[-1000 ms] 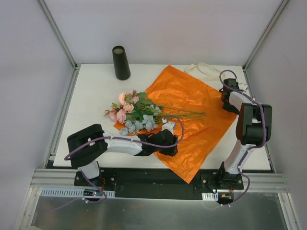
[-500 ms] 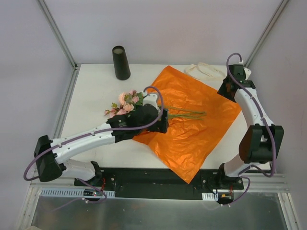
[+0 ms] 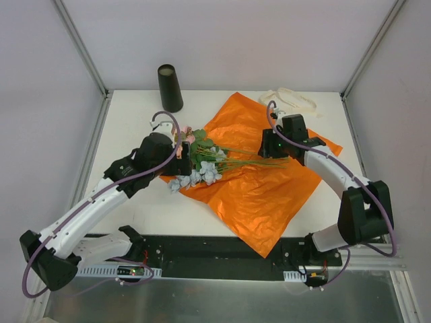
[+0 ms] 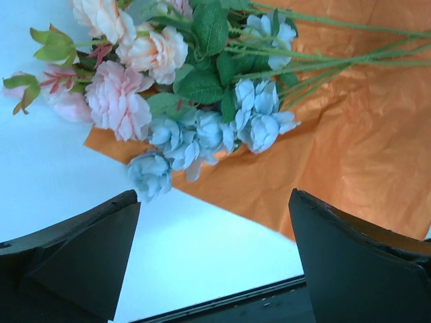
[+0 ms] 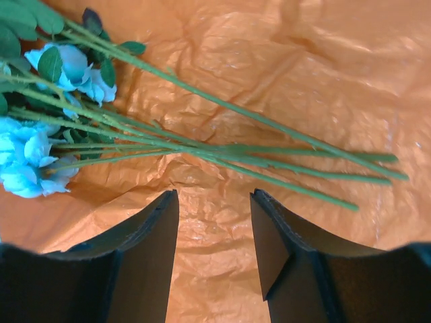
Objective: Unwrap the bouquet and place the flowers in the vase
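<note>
The bouquet is unwrapped. Its orange paper [image 3: 269, 182] lies spread flat on the table. The flowers [image 3: 199, 161] lie loose across its left corner, heads to the left, and their green stems [image 3: 252, 160] run right. My left gripper [image 3: 182, 159] hovers by the pink heads and stands wide open and empty; its wrist view shows the flowers [image 4: 188, 101] beyond its fingertips [image 4: 101, 242]. My right gripper [image 3: 268, 144] is open above the stem ends. The stems [image 5: 236, 151] cross just past its tips, nothing between them. The black vase [image 3: 170, 87] stands upright at the back left.
A cream ribbon [image 3: 291, 99] lies at the back right beyond the paper's corner. Bare white table [image 3: 128, 128] lies between the vase and the flowers. Metal frame posts rise at both back corners.
The left arm swung back to the left off the flowers and its gripper opened wide. The right arm came in from the back right corner to over the stem ends.
</note>
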Controlling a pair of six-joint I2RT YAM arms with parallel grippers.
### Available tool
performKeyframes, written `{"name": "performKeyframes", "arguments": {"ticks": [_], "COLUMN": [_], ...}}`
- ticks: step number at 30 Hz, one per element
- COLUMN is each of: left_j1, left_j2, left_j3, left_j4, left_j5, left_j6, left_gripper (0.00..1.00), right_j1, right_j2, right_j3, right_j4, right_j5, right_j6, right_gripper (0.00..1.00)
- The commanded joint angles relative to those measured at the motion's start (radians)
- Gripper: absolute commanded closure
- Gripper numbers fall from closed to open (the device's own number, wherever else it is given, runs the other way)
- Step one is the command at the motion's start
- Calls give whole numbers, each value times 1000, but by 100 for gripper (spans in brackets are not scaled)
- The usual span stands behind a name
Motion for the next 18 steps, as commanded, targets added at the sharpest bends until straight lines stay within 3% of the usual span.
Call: {"name": "performKeyframes", "arguments": {"ticks": [1,10,18], "left_j1": [4,2,2], "left_j2": [-119,-225,-270], "left_j3": [-79,-127,-133], "left_j4": [-40,-40,-38], "left_j5": [-3,-90,-130], "left_j6": [116,161,155], "left_gripper": [2,3,3], "right_j1": [13,20,20], "right_j2": [95,308,382], "right_j3": [77,244,284], "right_j4": [56,-97,-217], "right_j5": [-202,-265,-363], "right_j6": [-242,-521,-681], "right_gripper": [47,53,57]}}
